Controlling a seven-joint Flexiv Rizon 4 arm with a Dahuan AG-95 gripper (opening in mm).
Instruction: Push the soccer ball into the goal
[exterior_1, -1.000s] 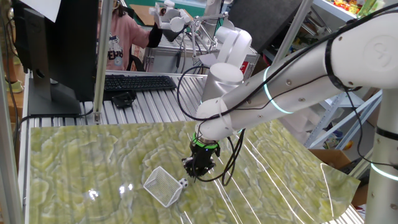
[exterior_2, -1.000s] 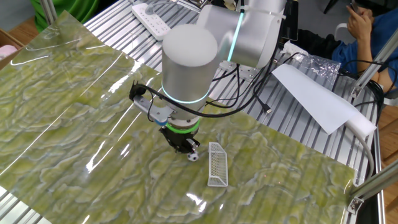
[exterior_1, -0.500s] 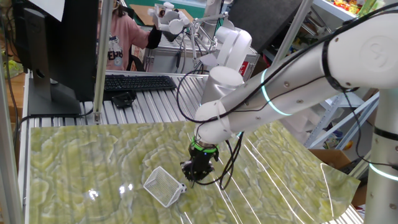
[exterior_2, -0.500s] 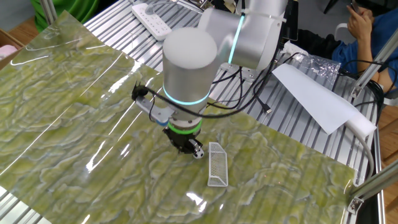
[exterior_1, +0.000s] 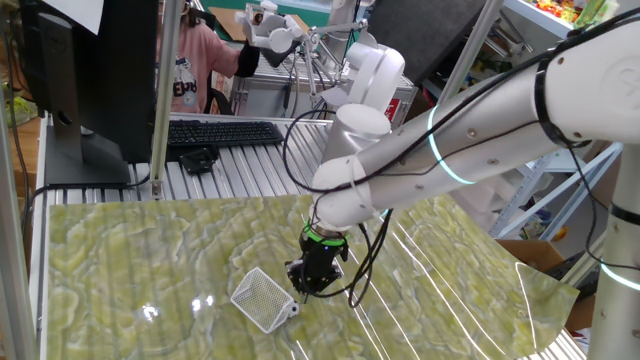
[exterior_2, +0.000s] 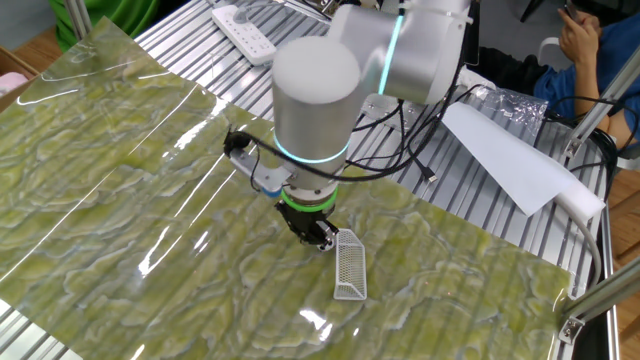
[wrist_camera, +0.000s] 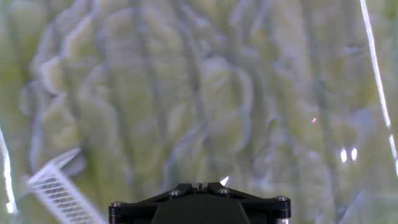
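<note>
The goal (exterior_1: 258, 297) is a small white mesh net lying on the green patterned mat. It also shows in the other fixed view (exterior_2: 350, 263) and at the lower left of the hand view (wrist_camera: 57, 190). My gripper (exterior_1: 303, 284) points down with its jaws shut, its tip right beside the goal's open side (exterior_2: 323, 240). In the hand view only the dark fingertip block (wrist_camera: 199, 186) shows at the bottom edge. The soccer ball is partly visible in the fixed views. It is between the gripper tip and the goal.
The green mat (exterior_1: 150, 250) covers the ribbed metal table. A keyboard (exterior_1: 222, 132) and a monitor (exterior_1: 90, 70) stand at the back. A white paper sheet (exterior_2: 505, 150) and a power strip (exterior_2: 245, 35) lie off the mat. Cables hang from my wrist.
My gripper has slid toward the goal, pushing the ball along. The ball showed beside the fingertips earlier and is now still partly in sight beside the goal.
</note>
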